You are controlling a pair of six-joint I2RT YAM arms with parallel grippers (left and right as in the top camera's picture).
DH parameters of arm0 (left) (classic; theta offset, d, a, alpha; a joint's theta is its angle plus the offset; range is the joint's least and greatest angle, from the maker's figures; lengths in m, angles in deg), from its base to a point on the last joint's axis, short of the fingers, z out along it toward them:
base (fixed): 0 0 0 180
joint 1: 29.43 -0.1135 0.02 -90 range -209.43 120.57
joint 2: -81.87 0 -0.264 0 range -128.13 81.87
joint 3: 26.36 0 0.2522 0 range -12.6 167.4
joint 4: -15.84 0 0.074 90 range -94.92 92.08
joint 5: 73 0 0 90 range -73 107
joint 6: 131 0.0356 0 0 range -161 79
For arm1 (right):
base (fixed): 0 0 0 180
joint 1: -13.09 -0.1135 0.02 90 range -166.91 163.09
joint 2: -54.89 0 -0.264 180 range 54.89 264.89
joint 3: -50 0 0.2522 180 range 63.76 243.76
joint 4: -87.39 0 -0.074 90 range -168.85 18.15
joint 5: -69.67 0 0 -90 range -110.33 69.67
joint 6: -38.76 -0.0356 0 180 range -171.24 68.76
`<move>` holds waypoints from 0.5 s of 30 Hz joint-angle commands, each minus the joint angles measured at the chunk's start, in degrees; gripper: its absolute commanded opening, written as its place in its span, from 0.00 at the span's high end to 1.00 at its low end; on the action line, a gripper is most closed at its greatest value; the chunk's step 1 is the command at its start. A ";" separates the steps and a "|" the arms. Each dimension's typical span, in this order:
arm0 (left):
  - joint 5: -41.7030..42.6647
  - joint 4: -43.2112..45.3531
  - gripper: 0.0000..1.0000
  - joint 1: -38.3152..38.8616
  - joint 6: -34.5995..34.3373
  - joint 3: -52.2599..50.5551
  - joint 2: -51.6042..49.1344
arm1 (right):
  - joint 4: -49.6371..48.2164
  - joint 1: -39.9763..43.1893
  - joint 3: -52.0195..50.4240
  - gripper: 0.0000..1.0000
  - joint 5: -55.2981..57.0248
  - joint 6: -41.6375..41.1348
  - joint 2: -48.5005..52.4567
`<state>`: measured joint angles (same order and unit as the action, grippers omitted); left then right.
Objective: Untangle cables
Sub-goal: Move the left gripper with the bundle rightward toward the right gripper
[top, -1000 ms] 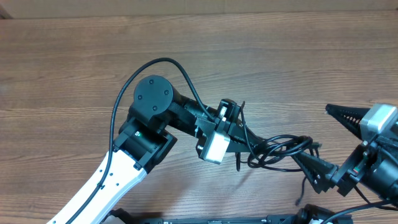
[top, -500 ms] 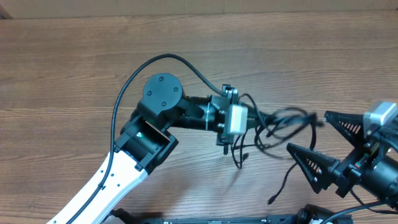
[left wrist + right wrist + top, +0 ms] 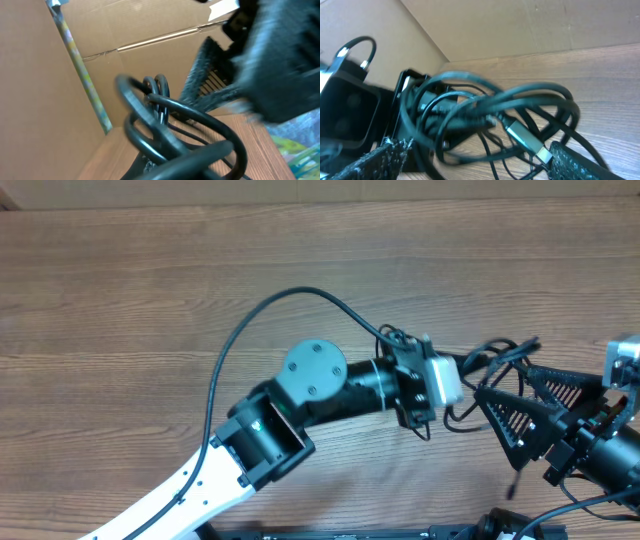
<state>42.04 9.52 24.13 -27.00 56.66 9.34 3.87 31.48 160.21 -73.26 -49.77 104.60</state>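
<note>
The cables (image 3: 497, 358) are a tangled bundle of thin black cords held above the wooden table. My left gripper (image 3: 468, 372) is shut on one side of the bundle, and the loops fill the left wrist view (image 3: 170, 131). My right gripper (image 3: 503, 384) is open, its two textured fingers (image 3: 584, 161) standing on either side of the loops (image 3: 485, 112). A silver plug end (image 3: 527, 141) lies close to the right-hand finger. One loose cord end (image 3: 515, 480) hangs down by the right arm.
The wooden table (image 3: 150, 300) stretches left and back. A cardboard wall (image 3: 530, 25) stands along the far edge. The left arm's own thick black wire (image 3: 290, 305) arcs over its joints. The two arms are close together at the right.
The left arm has swung right, carrying the bundle from the table's middle into the gap between the right gripper's fingers. The right fingers have drawn slightly closer together.
</note>
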 commanded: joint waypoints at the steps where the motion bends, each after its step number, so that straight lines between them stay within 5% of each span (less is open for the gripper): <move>1: -7.56 -0.11 0.96 2.64 5.11 0.66 -0.57 | -0.35 0.00 1.03 0.11 -1.07 -1.07 -0.04; 6: -18.10 -0.09 0.96 3.10 5.92 0.66 -1.29 | 0.52 0.00 1.03 0.11 2.45 -1.07 -0.04; 15: -19.82 0.11 0.96 3.10 6.43 0.66 -1.25 | 1.01 0.00 1.03 0.15 3.85 -1.09 -0.04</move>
<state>24.64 9.30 27.21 -21.71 56.66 8.18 4.79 31.48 160.21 -70.00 -50.68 104.60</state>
